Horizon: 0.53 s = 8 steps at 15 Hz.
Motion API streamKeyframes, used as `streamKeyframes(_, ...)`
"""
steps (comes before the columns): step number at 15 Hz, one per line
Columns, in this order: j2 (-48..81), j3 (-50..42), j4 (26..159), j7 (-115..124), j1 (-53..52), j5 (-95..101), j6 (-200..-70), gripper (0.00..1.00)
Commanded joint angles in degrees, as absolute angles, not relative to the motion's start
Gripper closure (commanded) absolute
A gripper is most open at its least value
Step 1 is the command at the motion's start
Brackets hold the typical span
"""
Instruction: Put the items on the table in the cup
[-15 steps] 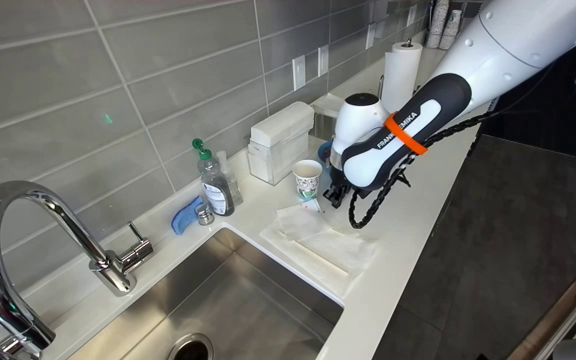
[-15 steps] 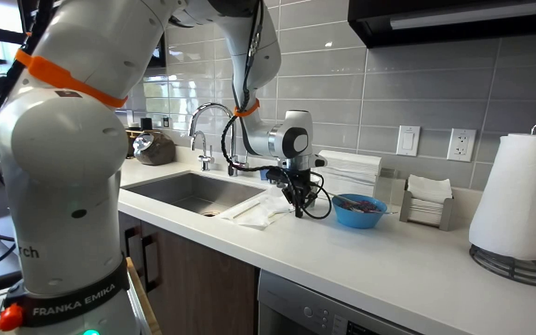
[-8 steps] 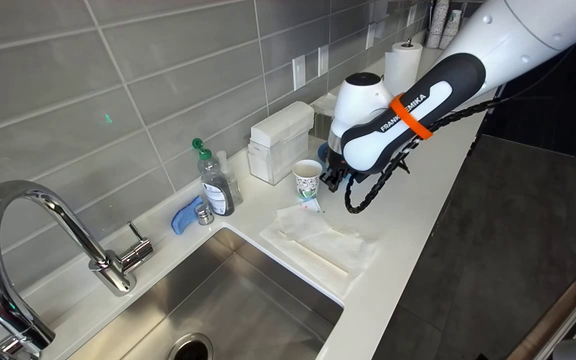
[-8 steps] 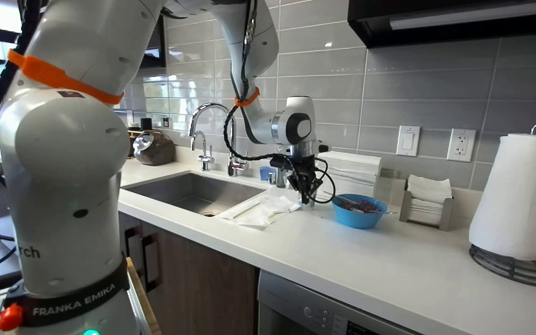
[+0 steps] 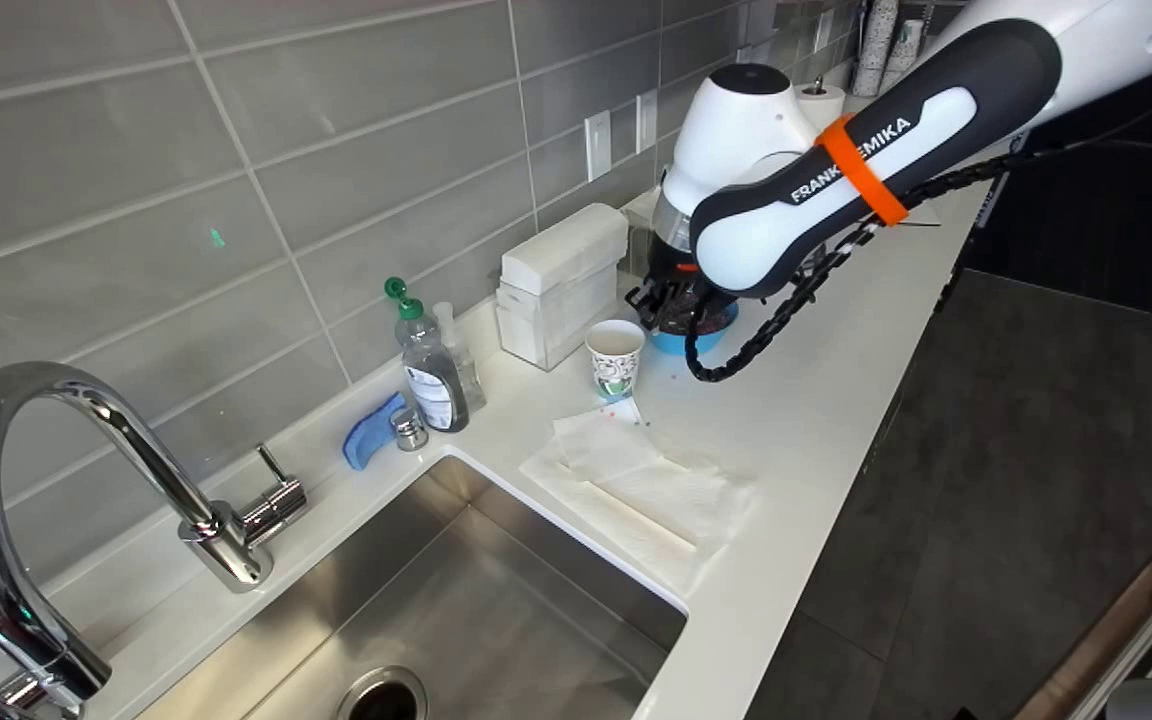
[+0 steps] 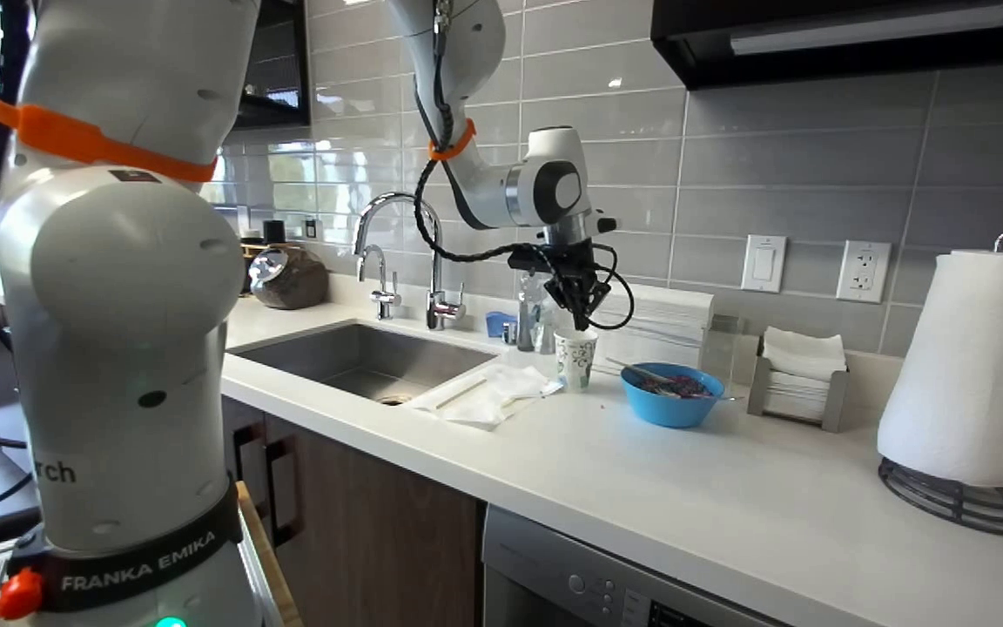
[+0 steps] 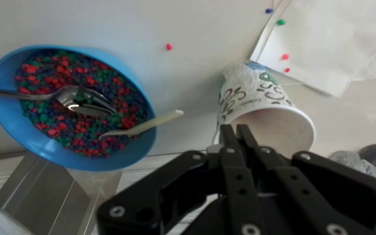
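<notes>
The white paper cup (image 7: pixel 253 88) with brown and green markings stands upright on the white countertop (image 6: pixel 684 488). It shows in both exterior views (image 5: pixel 614 365) (image 6: pixel 575 361). A faint red spot shows inside the cup. My gripper (image 7: pixel 234 127) is above the cup; in the wrist view its tips overlap the cup's rim and opening. The tips are nearly together with a thin gap, and no item is visible between them. Small coloured pieces lie loose: a red piece (image 7: pixel 169 46) on the counter, and a blue piece (image 7: pixel 269 10), a green piece (image 7: pixel 281 22) and red ones (image 7: pixel 285 56) by the napkins.
A blue bowl (image 6: pixel 674 414) full of coloured pieces stands beside the cup, with a metal spoon (image 7: pixel 86 101) and a pale handle (image 7: pixel 162 121). Napkins (image 5: pixel 656 490), a towel dispenser (image 5: pixel 566 300), a soap bottle (image 5: pixel 434 385) and the sink (image 5: pixel 476 600) are nearby.
My gripper has risen from near the countertop to above the cup. In an exterior view the cup, hidden behind the gripper before, now shows. The cup and bowl have not moved.
</notes>
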<state>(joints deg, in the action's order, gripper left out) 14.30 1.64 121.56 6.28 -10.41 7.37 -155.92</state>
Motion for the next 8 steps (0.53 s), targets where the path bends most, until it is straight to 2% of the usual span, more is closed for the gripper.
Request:
streamKeyframes(1, 13.64, 2.42, 122.93, 7.07, -10.65, 8.9, -160.78, 0.99)
streamKeyframes(8, 18.32, 2.76, 121.78, 5.79, -11.2, 8.57, -169.0, 0.99)
